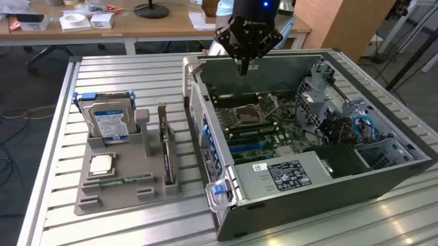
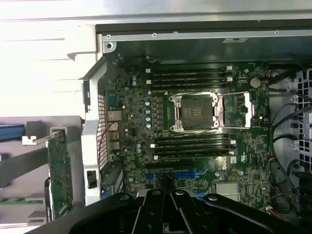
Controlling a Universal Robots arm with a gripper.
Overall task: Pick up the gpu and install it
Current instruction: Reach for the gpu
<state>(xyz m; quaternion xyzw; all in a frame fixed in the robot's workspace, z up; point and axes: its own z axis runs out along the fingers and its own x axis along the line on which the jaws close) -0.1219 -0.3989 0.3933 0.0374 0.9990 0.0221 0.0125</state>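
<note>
One gpu (image 1: pixel 166 148) stands edgewise in a holder (image 1: pixel 102 197): likely light, stiff, fragile, best gripped along its top edge. The end effector (image 1: pixel 243 72), closed and empty, hovers over the case (image 1: pixel 308 205).

the gripper (image 1: pixel 243 70) is black and angular, with pale lettering (image 1: pixel 256 23) across its body and round pivot pins (image 2: pixel 153 193) on its links (image 2: pixel 234 214); a blue light (image 1: pixel 265 4) glows above the gripper.

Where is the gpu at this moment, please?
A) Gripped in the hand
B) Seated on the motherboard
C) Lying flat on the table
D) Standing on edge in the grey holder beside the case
D: the gpu stands on edge in the grey holder beside the case, while the hand hangs shut and empty over the case.
</note>
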